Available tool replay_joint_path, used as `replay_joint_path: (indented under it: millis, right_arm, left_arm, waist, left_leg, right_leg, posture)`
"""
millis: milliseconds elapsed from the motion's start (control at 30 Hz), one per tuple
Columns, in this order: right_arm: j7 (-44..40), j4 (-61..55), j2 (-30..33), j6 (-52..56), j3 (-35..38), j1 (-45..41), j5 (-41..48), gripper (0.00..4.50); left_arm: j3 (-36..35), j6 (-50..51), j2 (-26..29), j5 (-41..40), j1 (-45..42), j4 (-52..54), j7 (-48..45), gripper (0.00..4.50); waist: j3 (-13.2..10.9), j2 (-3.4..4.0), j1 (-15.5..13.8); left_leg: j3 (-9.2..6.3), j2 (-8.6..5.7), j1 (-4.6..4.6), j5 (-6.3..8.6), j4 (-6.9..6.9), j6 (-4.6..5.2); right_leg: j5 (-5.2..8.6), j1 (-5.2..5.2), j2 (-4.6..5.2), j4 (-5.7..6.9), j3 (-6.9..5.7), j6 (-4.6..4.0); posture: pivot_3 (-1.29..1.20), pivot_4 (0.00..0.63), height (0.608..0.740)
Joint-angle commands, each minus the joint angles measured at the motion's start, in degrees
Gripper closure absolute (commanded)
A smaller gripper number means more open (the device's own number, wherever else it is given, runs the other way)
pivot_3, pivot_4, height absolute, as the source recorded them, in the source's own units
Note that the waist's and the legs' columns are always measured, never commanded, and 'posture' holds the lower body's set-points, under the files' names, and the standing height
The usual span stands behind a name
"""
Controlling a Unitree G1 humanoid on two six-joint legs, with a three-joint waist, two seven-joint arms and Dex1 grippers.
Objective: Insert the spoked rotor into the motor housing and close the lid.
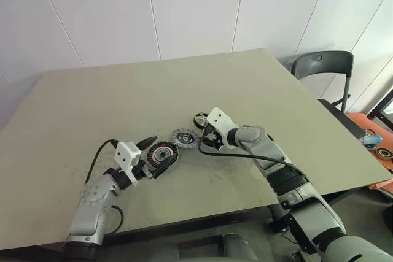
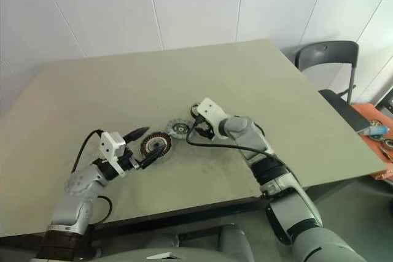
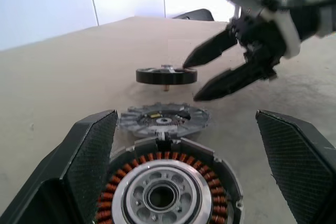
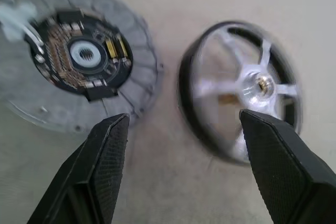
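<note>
Head views: on the table, three parts lay in a row. The housing sat between the spread fingers of the left gripper, not clamped. The lid lay just beside it, toward the right arm. The rotor lay just beyond the lid, close under the right gripper, whose fingers stood apart and held nothing. A chair stood past the table's right edge.

Left wrist view: the housing lay between the two open fingers, copper coils visible round its inside. The lid sat directly behind it, the rotor farther back. The right gripper pointed at the rotor's rim, fingers parted.

Right wrist view: the fingers were apart. The lid lay inner face up, circuit parts showing. The rotor lay beside it, apart, on the table.
</note>
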State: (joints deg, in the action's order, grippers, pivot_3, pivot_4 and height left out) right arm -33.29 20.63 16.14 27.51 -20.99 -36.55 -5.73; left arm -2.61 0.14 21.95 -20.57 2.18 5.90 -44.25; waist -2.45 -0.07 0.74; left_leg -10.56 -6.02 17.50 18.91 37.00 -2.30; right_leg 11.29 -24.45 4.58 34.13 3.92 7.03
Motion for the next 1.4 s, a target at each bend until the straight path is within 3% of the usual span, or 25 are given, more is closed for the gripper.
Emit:
replay_joint_path:
  millis: [33,100,200,500,900,1133,1400]
  right_arm:
    - [1.83,2.94,-0.8,-3.06,0.02,-1.02,-1.91,0.94]
    - [2.36,4.13,-1.12,-4.19,0.18,-0.9,-2.31,0.94]
    - [2.84,4.75,-1.51,-5.06,0.62,-0.71,-2.68,1.53]
    - [2.82,5.12,-1.72,-6.1,1.56,-0.45,-3.2,4.46]
    - [1.9,2.64,-2.26,-8.11,2.71,-0.02,-1.92,4.49]
    - [-5.03,-7.81,-2.63,-7.79,4.66,1.23,4.57,4.49]
    - [-13.83,-15.91,-5.38,-0.39,4.57,3.38,14.63,4.49]
  left_arm:
    - [-2.95,4.47,2.42,-3.46,-1.62,4.66,0.61,0.0]
    - [-3.79,6.78,3.63,-4.72,-2.74,5.56,0.89,0.0]
    - [-4.01,10.01,4.47,-5.71,-4.64,7.01,1.96,0.0]
    - [-2.13,14.91,3.46,-4.95,-9.65,7.7,4.91,0.0]
    - [-3.23,15.81,4.35,-5.76,-8.35,9.36,4.57,0.0]
    - [-5.99,11.47,5.29,-6.1,-5.73,4.85,0.24,0.0]
    - [-5.63,4.69,4.05,-4.48,-5.29,-3.03,-3.31,0.0]
  waist:
    - [0.0,-0.01,0.01]
    - [0.0,-0.01,-0.02]
    - [0.01,-0.01,0.01]
    - [0.0,-0.01,0.0]
    - [0.0,0.0,0.07]
    - [-0.06,0.08,0.05]
    - [-0.06,0.08,-0.07]
  left_leg:
    - [0.0,0.0,-0.01,0.0,0.01,0.0]
    - [0.0,0.0,-0.04,0.0,0.02,0.0]
    - [-0.01,0.0,-0.07,0.0,0.02,0.0]
    - [-0.01,0.0,-0.08,-0.01,0.01,-0.01]
    - [-0.01,-0.01,-0.04,0.0,-0.01,-0.01]
    - [0.0,0.0,0.0,0.0,-0.02,-0.01]
    - [-0.02,0.0,0.01,0.0,-0.01,-0.01]
  right_leg:
    - [0.0,0.02,0.0,0.0,0.0,0.0]
    - [0.0,0.06,0.0,0.01,0.0,0.01]
    - [0.02,0.08,-0.01,0.02,0.0,0.03]
    - [-0.09,0.08,-0.02,0.02,0.0,-0.15]
    - [-0.09,0.05,-0.01,-0.02,0.0,-0.15]
    - [-0.09,0.0,-0.01,-0.02,0.0,-0.14]
    - [-0.02,0.0,-0.01,-0.03,0.0,-0.04]
  posture:
    - [0.0,0.0,0.74]
    - [0.0,0.0,0.74]
    - [0.0,0.0,0.74]
    - [0.0,0.0,0.74]
    - [0.0,0.0,0.74]
    - [0.0,0.0,0.74]
    - [0.0,0.0,0.74]
